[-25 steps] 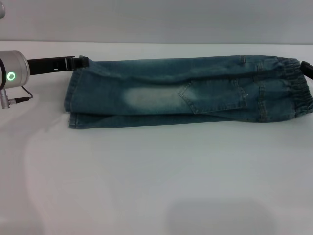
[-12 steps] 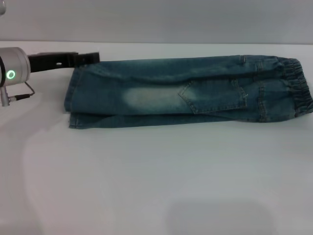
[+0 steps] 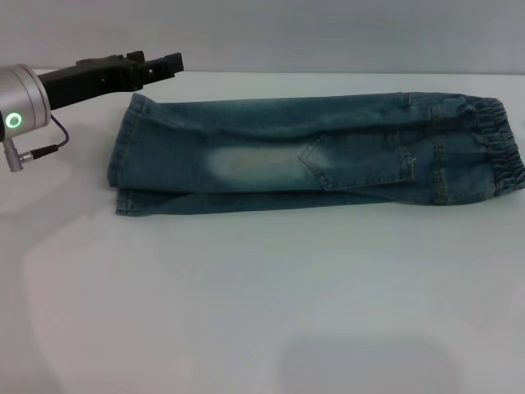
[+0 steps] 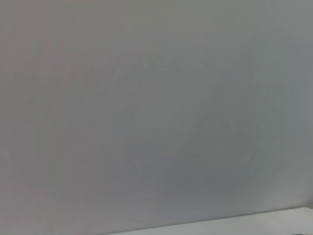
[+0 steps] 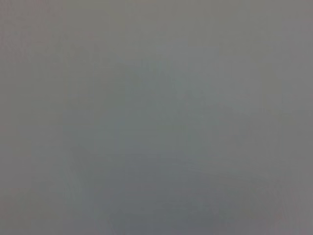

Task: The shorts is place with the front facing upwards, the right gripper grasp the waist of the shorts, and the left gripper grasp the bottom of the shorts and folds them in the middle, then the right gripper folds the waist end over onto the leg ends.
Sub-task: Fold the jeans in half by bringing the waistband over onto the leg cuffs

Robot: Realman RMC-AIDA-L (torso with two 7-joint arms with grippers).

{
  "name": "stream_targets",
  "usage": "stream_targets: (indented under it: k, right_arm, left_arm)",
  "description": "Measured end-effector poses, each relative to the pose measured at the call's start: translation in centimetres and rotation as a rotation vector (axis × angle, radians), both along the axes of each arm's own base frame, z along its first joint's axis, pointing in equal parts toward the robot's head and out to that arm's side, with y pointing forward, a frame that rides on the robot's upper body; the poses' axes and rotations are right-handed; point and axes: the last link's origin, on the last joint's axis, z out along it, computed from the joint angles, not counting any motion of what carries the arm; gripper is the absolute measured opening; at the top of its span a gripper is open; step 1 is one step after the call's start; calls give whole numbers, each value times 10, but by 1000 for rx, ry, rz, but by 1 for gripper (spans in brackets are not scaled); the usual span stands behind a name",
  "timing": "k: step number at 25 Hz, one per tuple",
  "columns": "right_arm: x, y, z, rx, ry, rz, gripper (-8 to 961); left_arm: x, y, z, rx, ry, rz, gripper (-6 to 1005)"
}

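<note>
Lying lengthwise-folded on the white surface (image 3: 246, 312) before a grey wall (image 3: 328, 33), the shorts (image 3: 312, 156) sit apart from the left pincer (image 3: 168, 64) at ten o'clock, spread or pressed together I cannot tell.

**White table, one garment**

A plain white table (image 3: 246, 312) carries the shorts (image 3: 312, 156), lying flat and folded lengthwise. The waist of the shorts (image 3: 500, 144) is at the right, the leg ends (image 3: 123, 164) at the left.
</note>
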Motion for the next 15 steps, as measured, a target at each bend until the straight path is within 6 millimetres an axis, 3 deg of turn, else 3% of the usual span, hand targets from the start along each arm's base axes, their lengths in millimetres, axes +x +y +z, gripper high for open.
stream_targets:
  k: [8,15]
  right_arm:
    - [3,19,22,-223,-82,-157,504]
    - [6,31,6,-324,-204,-253,503]
  left_arm:
    - [-1,-2,-1,-8,-1,-6,800]
    - [4,-4,1,1,-28,-43,800]
